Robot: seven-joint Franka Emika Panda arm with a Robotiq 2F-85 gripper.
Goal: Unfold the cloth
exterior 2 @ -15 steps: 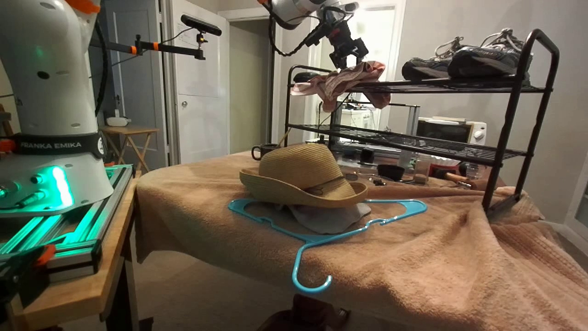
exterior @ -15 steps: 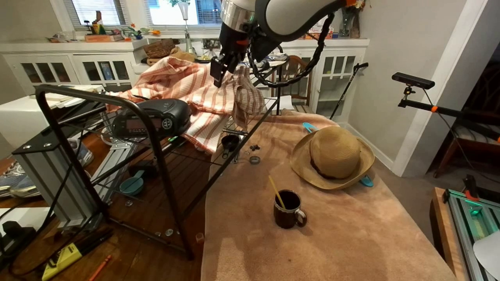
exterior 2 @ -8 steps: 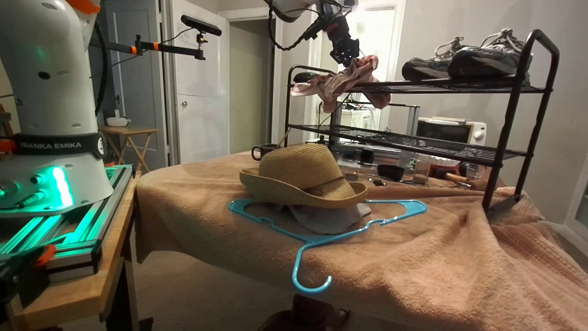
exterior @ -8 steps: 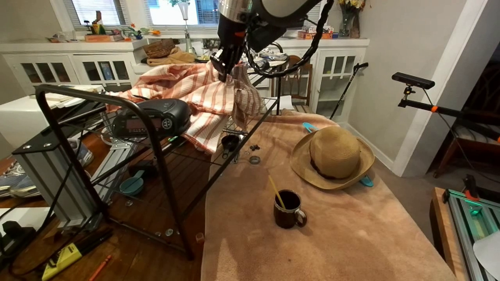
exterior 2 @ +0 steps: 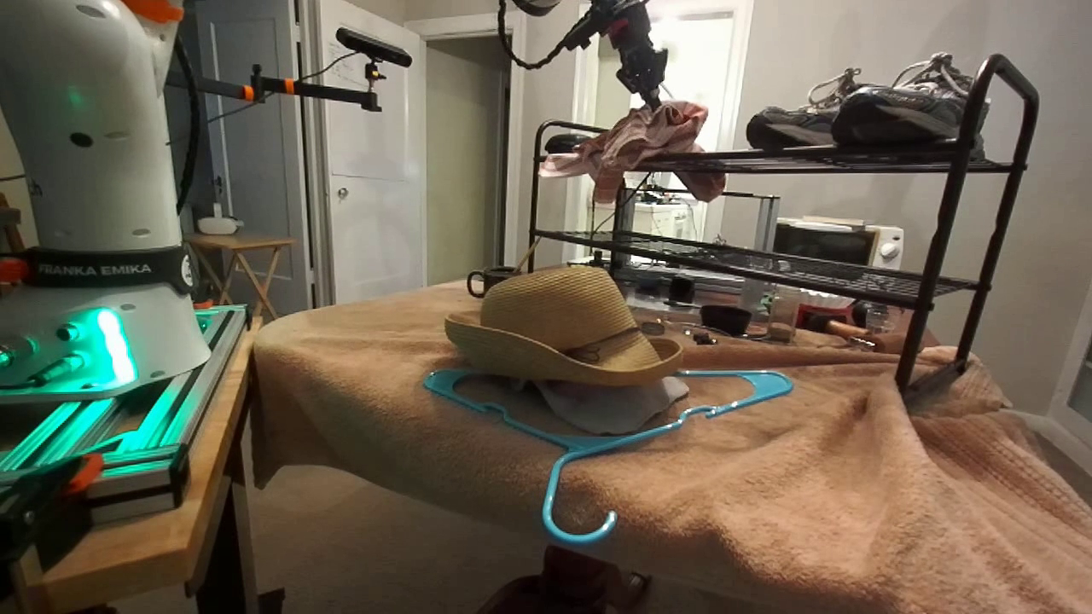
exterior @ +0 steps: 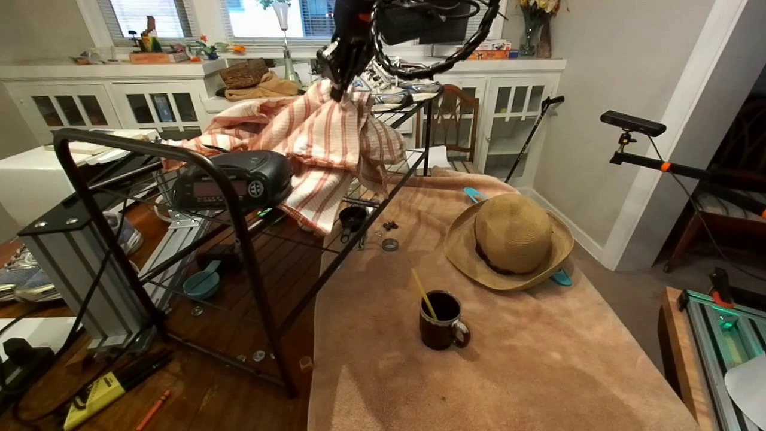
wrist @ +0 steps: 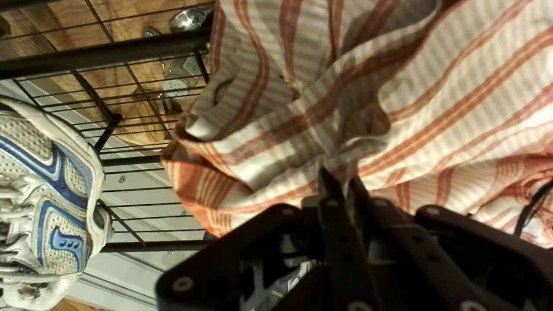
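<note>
The cloth (exterior: 323,143), white with orange-red stripes, lies crumpled over the top shelf of a black rack, one part hanging over the edge. In both exterior views a fold is drawn up into a peak beneath my gripper (exterior: 337,96). The wrist view has the gripper (wrist: 339,179) with its fingertips close together and a pinch of cloth (wrist: 458,103) between them. From the far side, the cloth (exterior 2: 627,149) bunches under the gripper (exterior 2: 655,102), most of it still resting on the shelf. Its underside is hidden.
A black clock radio (exterior: 239,185) sits on the rack (exterior: 250,263) beside the cloth. Sneakers (exterior 2: 896,124) stand further along the shelf; one shoe (wrist: 56,190) is close by. Below are a straw hat (exterior: 514,233), a blue hanger (exterior 2: 589,443) and a dark mug (exterior: 440,329).
The gripper's fingers have come together on the cloth. It has then risen slightly, pulling the gripped fold up into a peak. Hat, mug and clock radio stay where they were.
</note>
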